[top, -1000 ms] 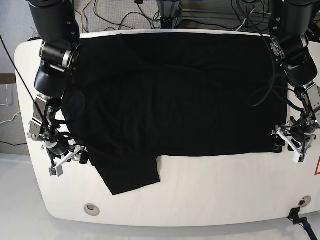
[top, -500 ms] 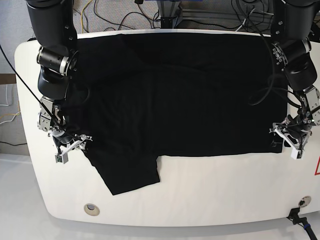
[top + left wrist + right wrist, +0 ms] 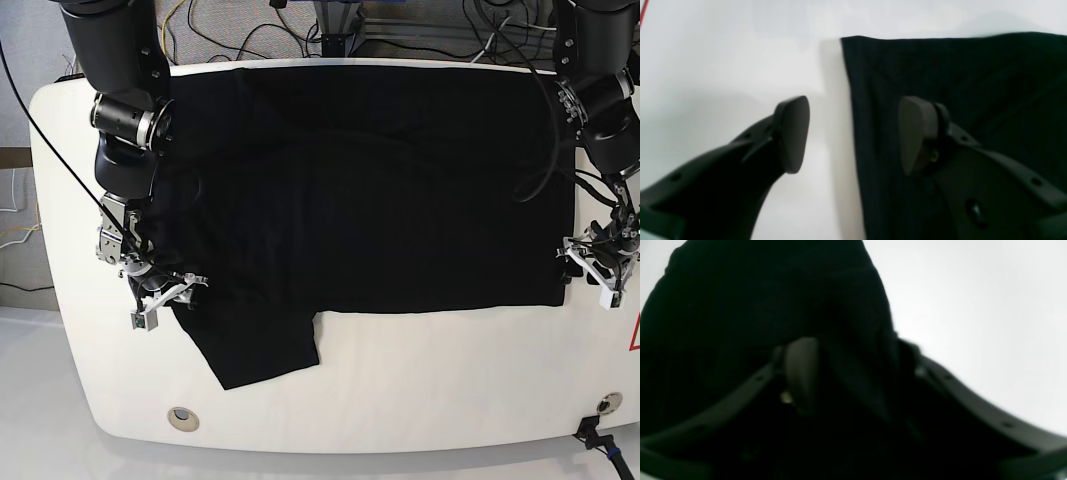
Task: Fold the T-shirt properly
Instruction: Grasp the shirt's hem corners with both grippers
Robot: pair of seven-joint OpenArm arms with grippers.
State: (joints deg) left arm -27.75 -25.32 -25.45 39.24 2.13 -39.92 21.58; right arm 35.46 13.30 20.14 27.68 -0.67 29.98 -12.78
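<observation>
The black T-shirt (image 3: 380, 190) lies spread flat across the white table (image 3: 420, 390), with one sleeve (image 3: 260, 350) sticking out toward the front. My left gripper (image 3: 590, 272) is at the shirt's front right corner. In the left wrist view the left gripper (image 3: 853, 133) is open and straddles the cloth edge, one finger over bare table and one over the T-shirt (image 3: 957, 66). My right gripper (image 3: 168, 298) is low at the shirt's left edge beside the sleeve. In the right wrist view the right gripper (image 3: 853, 373) stands open around a raised hump of T-shirt (image 3: 773, 290), which hides one finger.
Cables (image 3: 230, 30) hang behind the table's far edge. A round hole (image 3: 182, 418) sits in the table near the front left, and a port (image 3: 605, 403) at the front right. A red mark (image 3: 634, 335) shows at the right edge.
My right gripper has moved right and inward from the table's left edge onto the shirt beside the sleeve, its jaws narrowing a little. The left gripper has shifted slightly back at the corner.
</observation>
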